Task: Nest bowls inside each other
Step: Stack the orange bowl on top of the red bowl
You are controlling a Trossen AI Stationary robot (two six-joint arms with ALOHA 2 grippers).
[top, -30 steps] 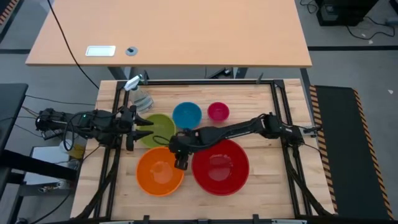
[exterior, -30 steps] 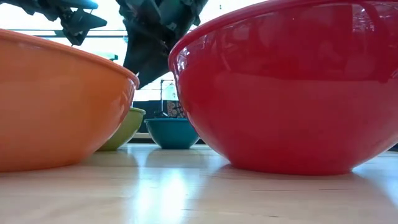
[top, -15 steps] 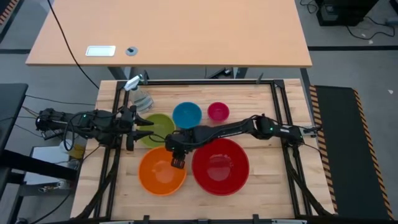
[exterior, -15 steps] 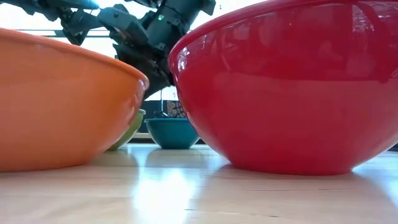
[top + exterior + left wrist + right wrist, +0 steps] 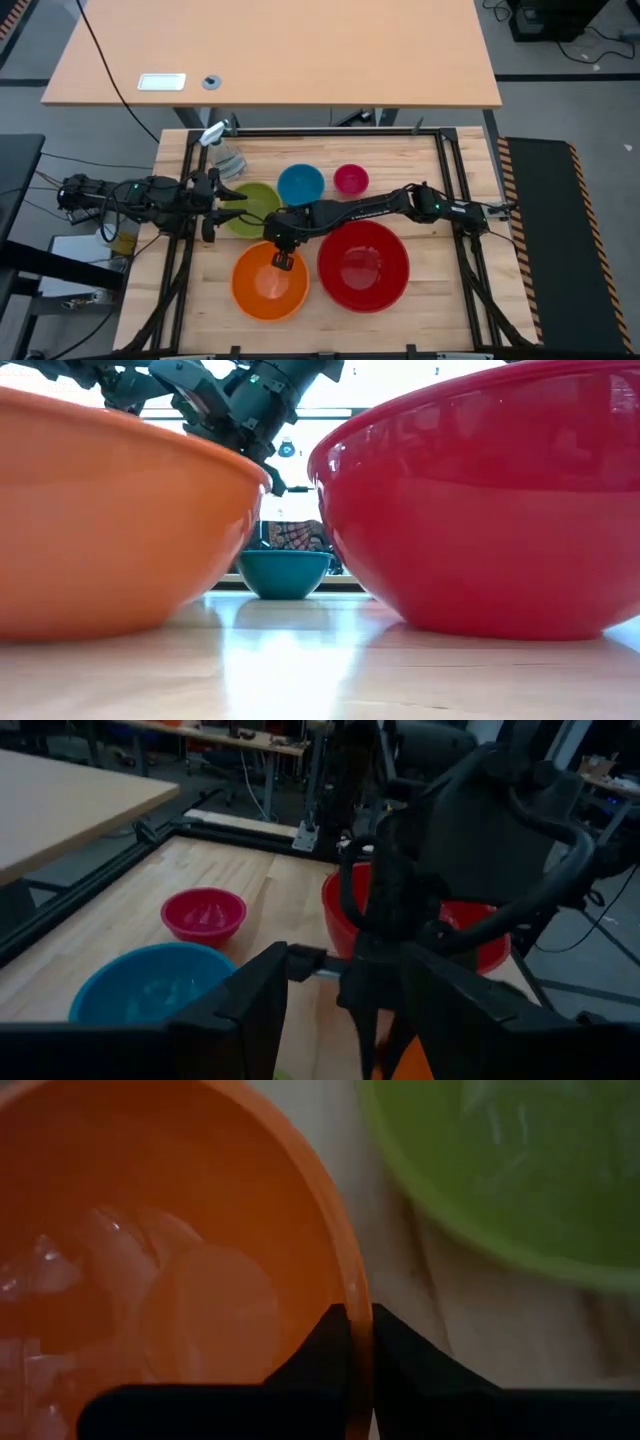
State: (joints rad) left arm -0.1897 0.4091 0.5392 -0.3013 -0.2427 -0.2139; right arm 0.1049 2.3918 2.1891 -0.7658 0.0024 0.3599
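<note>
The orange bowl point(image 5: 270, 284) stands on the table's near left, and the big red bowl point(image 5: 363, 265) stands right beside it. Behind them sit the lime green bowl point(image 5: 254, 207), the blue bowl point(image 5: 300, 185) and the small pink bowl point(image 5: 351, 180), each on its own base. My right gripper point(image 5: 282, 259) reaches in from the right, slanting down, and is shut on the orange bowl's far rim. My left gripper point(image 5: 228, 204) hovers open at the green bowl's left side, holding nothing. My right gripper pinches the orange bowl's far rim point(image 5: 356, 1294), one finger inside the bowl and one outside its wall. The fingers point(image 5: 322, 1342) come slanting down from the far right. The bowl rests on the table on its base.
A clear spray bottle point(image 5: 224, 150) lies at the far left of the board. A black frame rail point(image 5: 330, 131) runs round the work board. A light brown desk point(image 5: 280, 50) stands beyond it. Free board lies to the right of the red bowl.
My right gripper has shut on the orange bowl's far rim after edging a little toward the table's left. The orange bowl has slid toward the near right, and the red bowl has shifted slightly toward the right edge.
</note>
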